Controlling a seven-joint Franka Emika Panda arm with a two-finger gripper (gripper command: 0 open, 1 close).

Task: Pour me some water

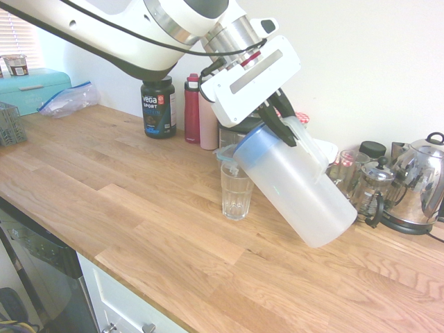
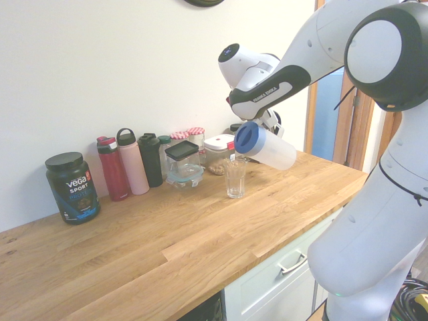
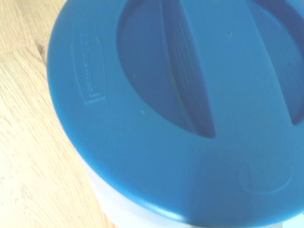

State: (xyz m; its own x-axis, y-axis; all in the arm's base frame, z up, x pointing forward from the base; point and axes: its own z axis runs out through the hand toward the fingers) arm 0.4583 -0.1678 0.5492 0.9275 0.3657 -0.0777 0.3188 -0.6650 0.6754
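On a wooden kitchen counter [image 1: 139, 201], seen left to right in the first exterior view: a teal bread box [image 1: 31, 89] and a clear zip bag [image 1: 68, 99] at the far left, then a dark Vega Sport tub [image 1: 158, 107] and a red bottle [image 1: 191, 109] against the far wall. Near the middle of the counter stands a clear drinking glass [image 1: 236, 191], upright. Directly above and to its right, the robot's gripper [image 1: 286, 119] pinches the handle of a translucent pitcher [image 1: 298, 187] with a blue lid [image 1: 251, 147]; the fingers are clamped around the handle. The pitcher is tilted steeply, its lidded mouth near the rim of the glass and its base lower, to the right, clear of the counter. Whether water is flowing cannot be told. Further right, along the wall, sit a glass French press [image 1: 373, 191] and, just beside it, a shiny metal kettle [image 1: 420, 184]. The wrist view is filled by the blue lid, with wood grain at one side.
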